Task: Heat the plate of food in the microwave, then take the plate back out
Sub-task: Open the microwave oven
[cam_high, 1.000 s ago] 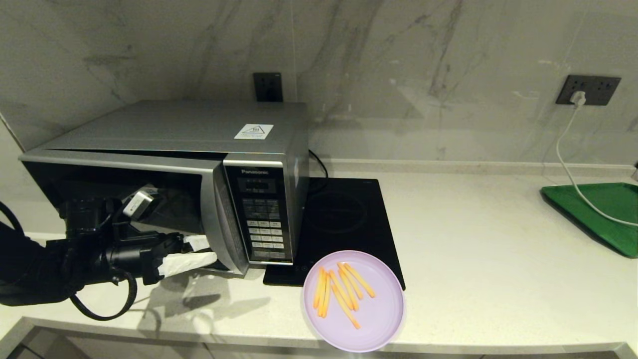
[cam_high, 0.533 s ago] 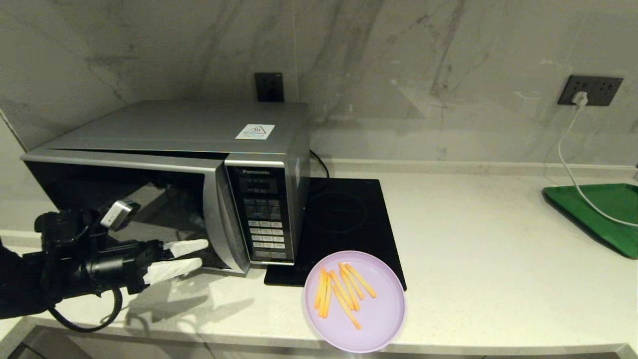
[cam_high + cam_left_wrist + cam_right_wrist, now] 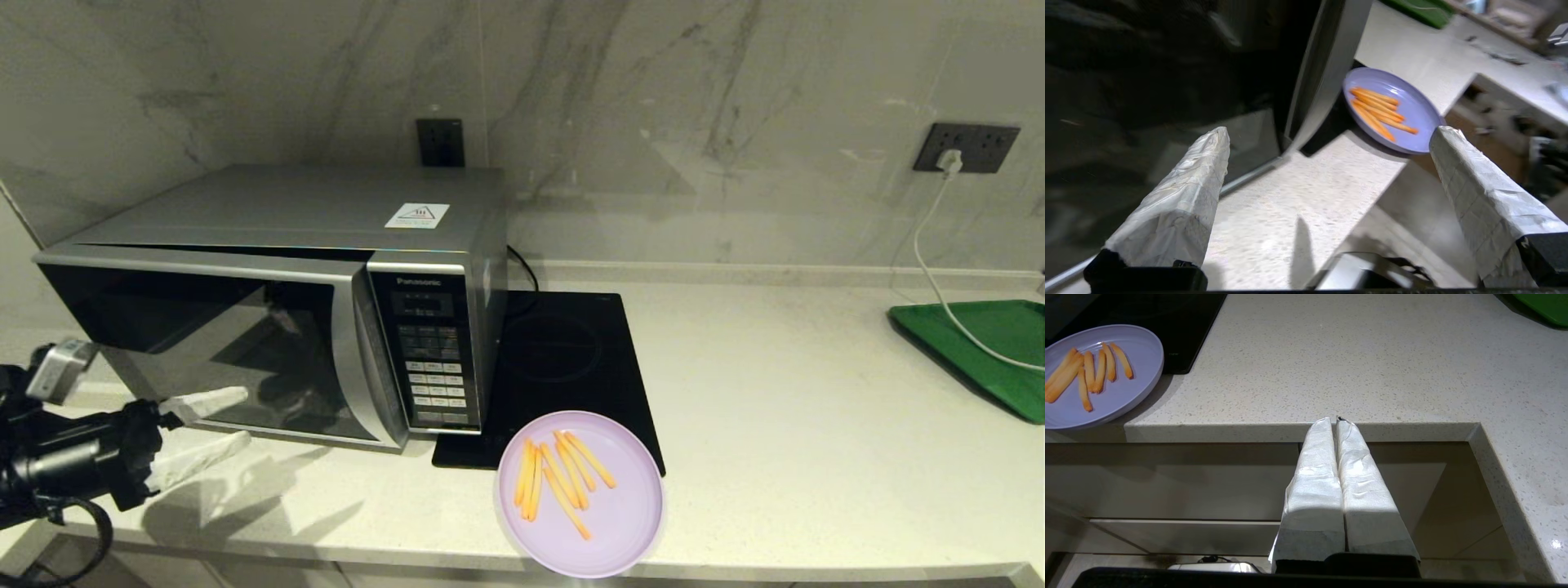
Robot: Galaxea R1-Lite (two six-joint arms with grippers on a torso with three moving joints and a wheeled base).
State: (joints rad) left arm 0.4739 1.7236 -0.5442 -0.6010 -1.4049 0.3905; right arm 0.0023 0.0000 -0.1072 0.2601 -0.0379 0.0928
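Pale speckled worktop (image 3: pixel 784 408) carries black induction hob (image 3: pixel 563 359) and, far right, green tray (image 3: pixel 988 343) crossed by white cable (image 3: pixel 931 269) from wall socket (image 3: pixel 967 147).

One microwave (image 3: pixel 269 302), one plate of food (image 3: pixel 581 493) carrying seven fries (image 3: pixel 562 477), one black induction hob (image 3: pixel 563 367), one green tray (image 3: pixel 980 351), two wall sockets (image 3: pixel 966 147), one white cable (image 3: pixel 939 278), two grippers: left gripper (image 3: pixel 208 425), right gripper (image 3: pixel 1336 422).

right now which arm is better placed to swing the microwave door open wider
Left, probably. The left gripper is open at counter height right in front of the ajar microwave door. The right gripper is shut, below the counter edge, past the plate.
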